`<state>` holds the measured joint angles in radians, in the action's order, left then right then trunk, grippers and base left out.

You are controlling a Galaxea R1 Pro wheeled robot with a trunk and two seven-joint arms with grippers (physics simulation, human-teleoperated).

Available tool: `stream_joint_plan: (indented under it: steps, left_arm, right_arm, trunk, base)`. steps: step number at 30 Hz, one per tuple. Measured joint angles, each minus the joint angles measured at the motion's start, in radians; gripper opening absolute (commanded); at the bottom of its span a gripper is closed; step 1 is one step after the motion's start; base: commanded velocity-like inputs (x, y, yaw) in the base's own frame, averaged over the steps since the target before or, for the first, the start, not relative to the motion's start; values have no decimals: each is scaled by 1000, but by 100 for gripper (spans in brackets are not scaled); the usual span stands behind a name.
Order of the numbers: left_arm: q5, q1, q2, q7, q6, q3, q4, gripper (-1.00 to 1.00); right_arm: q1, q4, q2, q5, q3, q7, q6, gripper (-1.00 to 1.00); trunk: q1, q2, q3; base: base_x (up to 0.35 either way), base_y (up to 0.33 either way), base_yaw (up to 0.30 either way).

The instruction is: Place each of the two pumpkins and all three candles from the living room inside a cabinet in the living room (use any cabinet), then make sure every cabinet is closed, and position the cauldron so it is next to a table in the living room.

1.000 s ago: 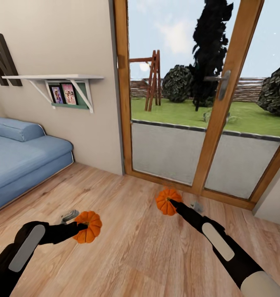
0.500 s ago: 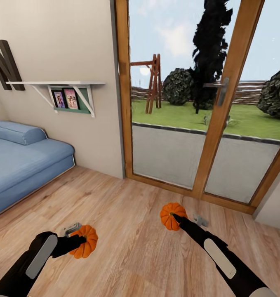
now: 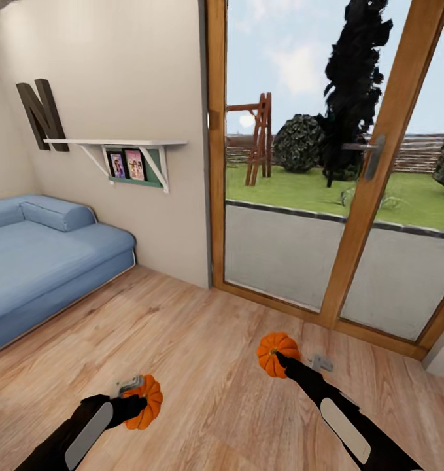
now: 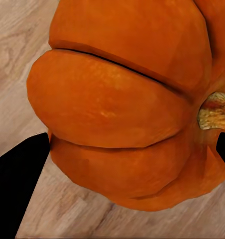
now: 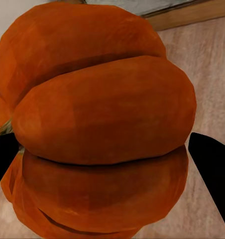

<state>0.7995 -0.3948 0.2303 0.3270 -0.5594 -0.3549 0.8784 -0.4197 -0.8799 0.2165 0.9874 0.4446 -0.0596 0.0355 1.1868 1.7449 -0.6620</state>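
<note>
Each arm carries an orange ribbed pumpkin above the wooden floor. My left gripper (image 3: 138, 405) is shut on one pumpkin (image 3: 148, 400) at the lower left of the head view. Up close in the left wrist view, that pumpkin (image 4: 127, 109) sits between two black fingertips (image 4: 18, 169), its pale stem at one side. My right gripper (image 3: 279, 358) is shut on the other pumpkin (image 3: 276, 353), held out toward the glass door. In the right wrist view this pumpkin (image 5: 102, 129) bulges between the black fingers (image 5: 212, 169). Candles, cabinet and cauldron are out of view.
A blue sofa (image 3: 45, 255) stands along the left wall under a white shelf (image 3: 117, 144) with framed photos. A wood-framed glass door (image 3: 352, 196) to the garden faces me. Bare wooden floor (image 3: 202, 366) stretches between sofa and door.
The whole view has shifted: sofa, shelf and door have slid right and the pumpkins sit lower in the picture, so the camera has turned left. Both grippers still hold their pumpkins.
</note>
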Motion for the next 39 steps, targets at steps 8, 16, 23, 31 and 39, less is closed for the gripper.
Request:
stream_joint_plan:
  steps: [8, 16, 23, 31, 39]
  left_arm:
    - [-26, 0, -41, 1, 28, -18, -12, -100]
    - [-37, 0, -54, 6, 30, -20, -33, -100]
    - [-39, 0, -65, 11, 30, -21, -34, -100]
    - [-40, 0, -66, 10, 30, -20, -33, -100]
    - [-40, 0, -66, 9, 30, -21, -33, -100]
  right_arm:
    - [0, 7, 0, 0, 7, 4, -5, -100]
    - [1, 7, 0, 1, 8, 4, -4, -100]
    - [1, 8, -2, 2, 9, 4, -4, -100]
    - [1, 9, -10, 1, 9, 4, -6, -100]
    - [1, 9, -12, 1, 9, 4, -8, -100]
  trunk:
    - [-31, -56, 38]
    - [-61, -112, 75]
    - [-80, -147, 97]
    - [-81, -147, 108]
    - [-81, -147, 121]
  base:
    - [0, 0, 59]
    - [-202, 0, 1]
    - [-327, 0, 0]
    - [-79, 0, 0]
    - [0, 0, 0]
